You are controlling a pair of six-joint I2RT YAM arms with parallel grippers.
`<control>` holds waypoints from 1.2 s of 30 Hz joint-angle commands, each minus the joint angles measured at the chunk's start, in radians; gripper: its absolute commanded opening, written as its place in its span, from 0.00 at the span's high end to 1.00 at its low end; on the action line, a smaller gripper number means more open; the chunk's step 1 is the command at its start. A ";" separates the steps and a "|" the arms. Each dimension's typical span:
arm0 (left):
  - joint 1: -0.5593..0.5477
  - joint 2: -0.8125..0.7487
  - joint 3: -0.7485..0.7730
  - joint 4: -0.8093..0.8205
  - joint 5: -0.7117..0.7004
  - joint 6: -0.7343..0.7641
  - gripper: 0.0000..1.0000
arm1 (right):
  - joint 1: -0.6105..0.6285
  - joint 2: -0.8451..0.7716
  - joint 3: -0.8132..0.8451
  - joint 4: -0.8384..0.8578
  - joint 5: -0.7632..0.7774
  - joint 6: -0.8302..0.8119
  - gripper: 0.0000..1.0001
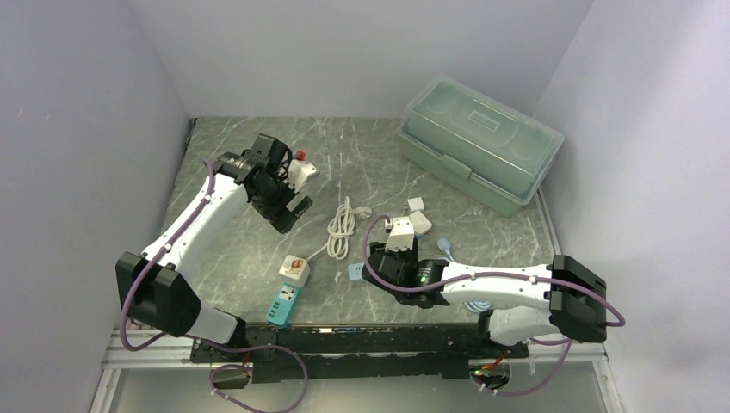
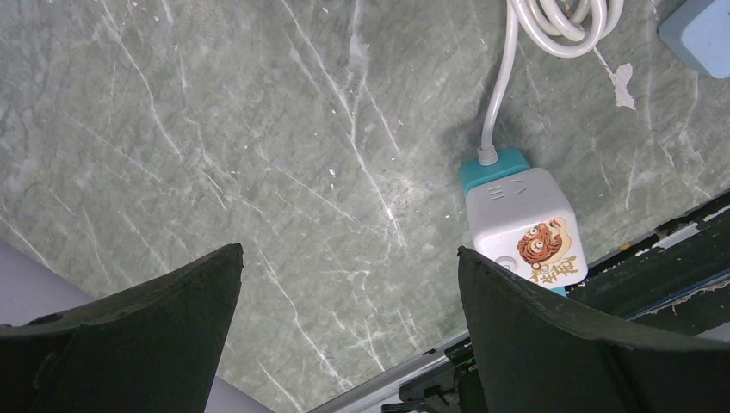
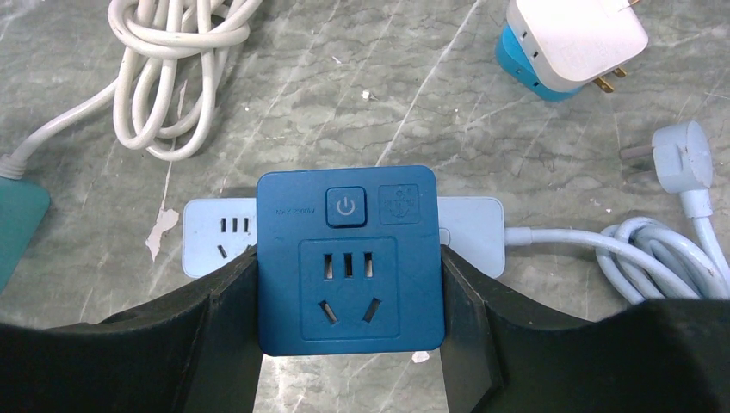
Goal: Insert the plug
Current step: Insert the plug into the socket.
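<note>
**Adapter [image 3: 349, 249] in my right claw [image 3: 349, 288]**

I pinch it from both sides; the pale strip [image 3: 215, 237] lies just beyond on the desk [image 3: 534, 129]. My left claw [image 2: 349, 262] gapes empty, a white cube [image 2: 521, 215] by one finger.

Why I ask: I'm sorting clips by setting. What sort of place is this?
Probably a robotics lab cell: plain walls box in a marble-patterned tabletop, the left arm and right arm are bolted at its near edge, and a teal power strip lies out.
</note>
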State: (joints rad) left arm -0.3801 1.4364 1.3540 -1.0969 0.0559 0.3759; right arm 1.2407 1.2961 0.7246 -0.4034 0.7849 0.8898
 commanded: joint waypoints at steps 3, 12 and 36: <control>0.003 -0.037 -0.001 0.002 0.011 0.001 0.00 | 0.009 -0.002 -0.013 -0.011 0.058 0.000 1.00; 0.003 -0.037 -0.003 0.003 0.012 0.003 0.00 | 0.029 -0.006 -0.007 -0.045 0.076 0.039 1.00; 0.003 -0.030 0.017 -0.011 0.014 0.007 0.00 | 0.063 0.058 0.000 -0.083 0.094 0.146 1.00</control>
State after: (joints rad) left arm -0.3801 1.4345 1.3537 -1.1015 0.0559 0.3763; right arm 1.2995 1.3533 0.7464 -0.4629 0.9112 1.0409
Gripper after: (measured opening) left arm 0.996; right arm 0.640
